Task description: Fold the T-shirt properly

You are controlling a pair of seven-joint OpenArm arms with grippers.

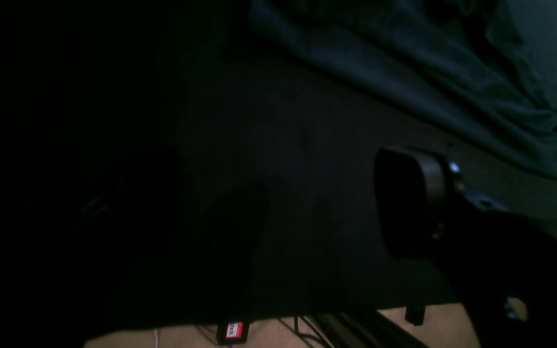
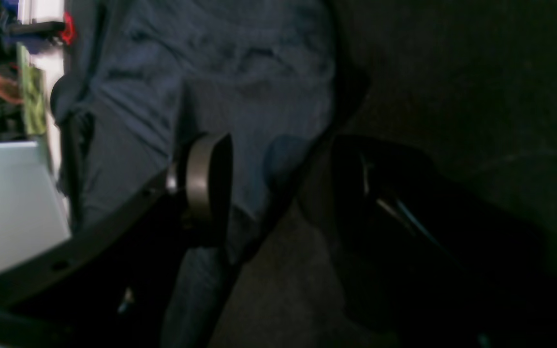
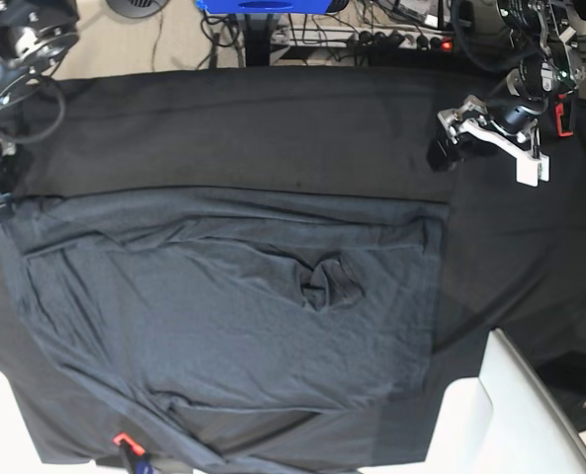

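Base view high overhead, looking straight down on the whole desk [image 3: 273,118], left wrist view close and low over black cloth beside the T-shirt [image 1: 452,72], right wrist view close above its edge, all three sharing the shirt

**Dim wrists, clear base**

Your left wrist view is badly underexposed, its left half near black. Right wrist is dim and soft, with blurred fingers [image 2: 208,183]. Base view is evenly lit and sharp, dark surface [image 3: 273,128] swallowing detail.
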